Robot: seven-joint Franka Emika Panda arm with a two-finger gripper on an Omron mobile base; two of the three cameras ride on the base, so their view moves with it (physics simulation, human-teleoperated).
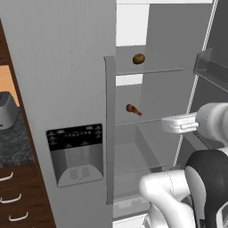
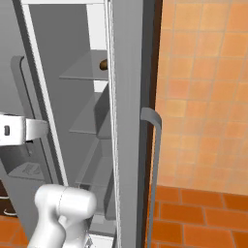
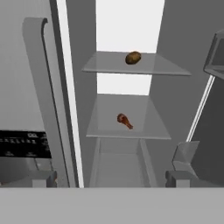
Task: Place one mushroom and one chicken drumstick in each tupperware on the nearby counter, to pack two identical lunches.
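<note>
Spread-fingered and empty, the hand (image 3: 109,177) faces into the open fridge, where the chicken drumstick (image 3: 124,120) lies on the middle shelf (image 3: 144,127) straight ahead, fat end farther in, bone knob angled toward the hand.

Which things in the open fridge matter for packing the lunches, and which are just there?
For the job:
- chicken drumstick, on the middle shelf
- gripper, open and empty, facing the shelves

Just there:
- round golden-brown item on the upper shelf; too small to identify
- toaster on the counter
- fridge dispenser panel
</note>
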